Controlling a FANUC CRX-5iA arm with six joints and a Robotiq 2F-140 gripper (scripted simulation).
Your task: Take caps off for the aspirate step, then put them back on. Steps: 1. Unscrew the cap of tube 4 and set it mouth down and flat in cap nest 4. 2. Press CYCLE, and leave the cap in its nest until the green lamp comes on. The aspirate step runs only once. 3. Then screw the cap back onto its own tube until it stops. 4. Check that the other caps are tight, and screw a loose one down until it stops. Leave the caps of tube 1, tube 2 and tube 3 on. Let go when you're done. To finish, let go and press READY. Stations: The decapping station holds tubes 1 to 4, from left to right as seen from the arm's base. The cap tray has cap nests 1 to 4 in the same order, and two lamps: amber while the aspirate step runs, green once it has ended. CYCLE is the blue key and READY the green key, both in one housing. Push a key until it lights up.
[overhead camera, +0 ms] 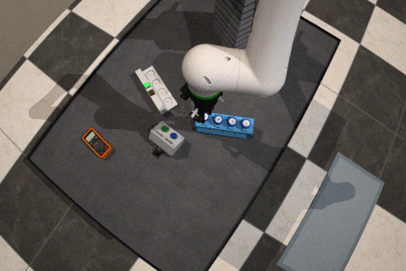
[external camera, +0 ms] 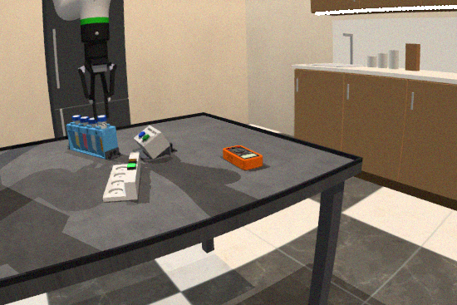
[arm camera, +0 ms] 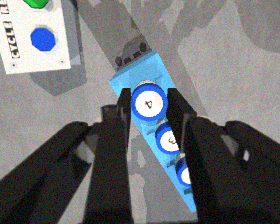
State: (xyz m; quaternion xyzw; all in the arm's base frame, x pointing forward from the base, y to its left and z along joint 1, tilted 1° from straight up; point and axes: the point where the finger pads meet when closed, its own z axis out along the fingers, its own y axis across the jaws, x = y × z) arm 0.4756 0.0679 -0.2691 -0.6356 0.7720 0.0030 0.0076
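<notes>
The blue decapping station (overhead camera: 224,125) stands mid-table with four blue-capped tubes; it also shows in the side view (external camera: 91,140). My gripper (arm camera: 148,102) is shut on the blue cap marked 4 (arm camera: 148,101), held at the top of tube 4 at the rack's end (overhead camera: 206,117). The cap sits higher than the other caps (external camera: 101,119); I cannot tell if it is threaded on. Caps 3 (arm camera: 168,140) and 2 (arm camera: 183,172) sit on their tubes. The white cap tray (overhead camera: 156,89) has all nests bare and its green lamp (overhead camera: 147,85) lit.
The grey key housing (overhead camera: 167,137) with the blue CYCLE key (arm camera: 43,39) and a green key lies just beside the rack. An orange multimeter (overhead camera: 97,142) lies farther off. The arm's ribbed pedestal (overhead camera: 236,1) stands behind the rack.
</notes>
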